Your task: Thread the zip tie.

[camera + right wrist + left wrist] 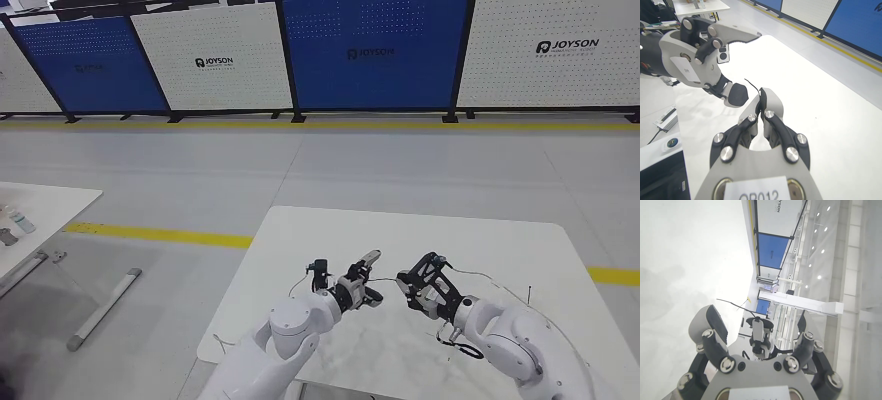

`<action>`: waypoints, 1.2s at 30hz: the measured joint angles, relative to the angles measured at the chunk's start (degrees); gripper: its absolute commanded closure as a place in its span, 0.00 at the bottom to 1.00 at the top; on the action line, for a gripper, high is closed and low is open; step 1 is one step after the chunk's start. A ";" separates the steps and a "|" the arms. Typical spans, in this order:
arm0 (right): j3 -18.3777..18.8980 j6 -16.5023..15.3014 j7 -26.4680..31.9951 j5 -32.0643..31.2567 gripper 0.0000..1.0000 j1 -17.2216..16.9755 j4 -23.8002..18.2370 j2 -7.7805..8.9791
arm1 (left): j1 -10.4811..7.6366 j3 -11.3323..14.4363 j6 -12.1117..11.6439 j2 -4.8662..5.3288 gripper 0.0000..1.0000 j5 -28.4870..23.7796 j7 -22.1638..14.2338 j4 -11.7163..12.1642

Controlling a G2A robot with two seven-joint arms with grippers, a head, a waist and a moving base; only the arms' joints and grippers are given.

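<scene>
The right gripper (761, 94) was closed on the zip tie (752, 85), with its two pads pressed together and the black strap clamped between the fingertips; a short, thin, curved length of strap projected beyond the tips toward the left gripper (371, 278); in the left wrist view the same length appeared as a fine dark line running out from the closed tips. The left gripper was open, its fingers (716, 321) spread wide apart and holding nothing; one black ribbed pad lay near the free end of the strap, apart from it. Both grippers were positioned above the middle of the white bench (500, 235), facing each other with their tips close together; neither was in contact with the surface. How far the strap extended behind the right gripper's pads could not be determined. A second bench (45, 205) stood well apart at the left of the top view, carrying a few small items at its edge; a yellow line (160, 235) ran across the floor between the two; blue and white partition panels (375, 50) closed off the far side of the room.
</scene>
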 measured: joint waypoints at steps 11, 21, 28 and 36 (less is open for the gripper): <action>0.00 0.00 0.00 0.00 1.00 0.00 0.00 0.00 | -0.77 0.89 1.15 -0.19 1.00 -0.16 -0.80 1.76; 0.00 0.00 0.00 0.00 1.00 0.00 0.00 0.00 | -1.31 1.12 1.48 -0.28 1.00 -0.08 -1.16 2.47; 0.00 0.00 0.00 0.00 1.00 0.00 0.00 0.00 | -1.27 1.39 1.10 -0.29 1.00 0.55 -1.47 2.72; 0.43 0.30 -0.40 0.02 0.00 -0.72 -0.11 -0.11 | -0.70 1.40 0.56 -0.22 1.00 1.38 -1.42 1.97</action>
